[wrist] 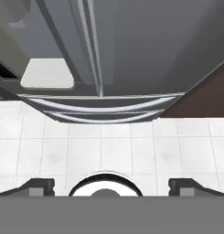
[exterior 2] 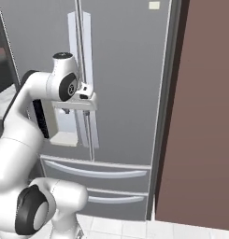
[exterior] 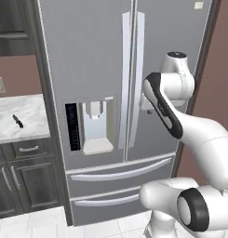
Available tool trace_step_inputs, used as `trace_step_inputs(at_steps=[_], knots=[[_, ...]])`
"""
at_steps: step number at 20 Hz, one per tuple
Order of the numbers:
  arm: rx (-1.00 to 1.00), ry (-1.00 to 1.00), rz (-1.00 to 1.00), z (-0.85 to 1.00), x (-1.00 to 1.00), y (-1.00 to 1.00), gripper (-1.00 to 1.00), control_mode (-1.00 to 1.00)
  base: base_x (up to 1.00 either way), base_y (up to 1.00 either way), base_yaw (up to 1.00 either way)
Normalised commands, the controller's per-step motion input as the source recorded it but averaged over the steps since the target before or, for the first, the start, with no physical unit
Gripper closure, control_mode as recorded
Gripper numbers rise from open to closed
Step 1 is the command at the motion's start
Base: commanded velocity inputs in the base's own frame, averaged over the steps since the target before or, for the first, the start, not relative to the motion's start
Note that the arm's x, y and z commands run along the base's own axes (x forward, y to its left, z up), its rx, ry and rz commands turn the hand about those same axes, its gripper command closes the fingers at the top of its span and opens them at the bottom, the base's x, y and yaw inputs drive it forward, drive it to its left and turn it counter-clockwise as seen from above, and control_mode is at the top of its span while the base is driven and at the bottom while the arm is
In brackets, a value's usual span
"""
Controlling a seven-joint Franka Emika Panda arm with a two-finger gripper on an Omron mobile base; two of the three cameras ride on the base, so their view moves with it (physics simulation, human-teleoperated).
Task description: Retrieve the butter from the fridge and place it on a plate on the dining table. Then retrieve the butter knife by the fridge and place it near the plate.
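Up by the fridge (exterior 2: 125,70) door handles, the gripper (wrist: 111,185) gapes wide (fully spread) and holds nothing.

A home kitchen is showing here: a steel French-door fridge (exterior: 129,93) is standing beside a marble counter (exterior: 22,118), dark cabinets (exterior: 22,179) and white floor tiles (wrist: 109,146).
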Motion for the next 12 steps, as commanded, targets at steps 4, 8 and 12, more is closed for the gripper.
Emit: trace_step_inputs(at_steps=[4,8,12], knots=[[0.0,0.0,0.0,0.0,0.0,0.0,-1.0,1.0,0.0,0.37,0.0],[0.0,0.0,0.0,0.0,0.0,0.0,-1.0,1.0,0.0,0.0,0.01],[0.0,0.0,0.0,0.0,0.0,0.0,-1.0,1.0,-0.41,-0.05,0.0]])
